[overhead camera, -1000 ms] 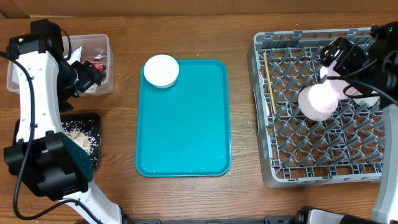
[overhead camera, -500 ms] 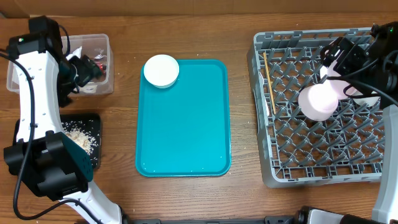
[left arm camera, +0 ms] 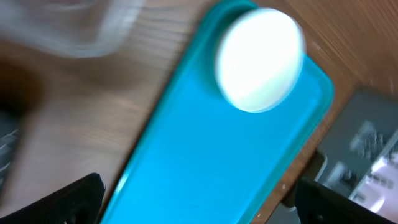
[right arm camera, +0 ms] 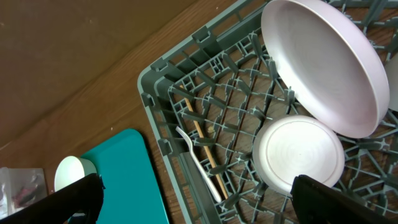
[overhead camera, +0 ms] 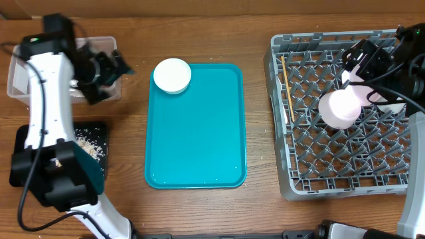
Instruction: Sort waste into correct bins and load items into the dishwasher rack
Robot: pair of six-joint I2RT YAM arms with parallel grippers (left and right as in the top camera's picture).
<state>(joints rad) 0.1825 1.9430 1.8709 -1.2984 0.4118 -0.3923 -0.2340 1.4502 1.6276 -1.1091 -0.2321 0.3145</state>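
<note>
The grey dishwasher rack (overhead camera: 312, 166) stands at the right. In the right wrist view the rack (right arm camera: 186, 81) holds a white plate (right arm camera: 320, 62) leaning on the pegs, an upturned bowl (right arm camera: 298, 152), a white fork (right arm camera: 200, 168) and chopsticks (right arm camera: 202, 144). My right gripper (overhead camera: 355, 63) hangs open and empty above them (right arm camera: 208, 199). A second white bowl (overhead camera: 172, 75) sits on the far left corner of the teal tray (overhead camera: 199, 146). My left gripper (overhead camera: 109, 66) is open and empty at the right edge of the clear tub (overhead camera: 109, 41). Its blurred view shows that bowl (left arm camera: 258, 59).
A black tray (overhead camera: 99, 126) with beige scraps (overhead camera: 86, 143) lies in front of the clear tub. A bit of red wrapper (right arm camera: 25, 190) shows in the tub in the right wrist view. The chopsticks (overhead camera: 287, 86) lie along the rack's left side.
My left gripper has swung right, from above the front edge of the clear tub to its right edge, toward the teal tray. The right arm and the dishes in the rack have not moved.
</note>
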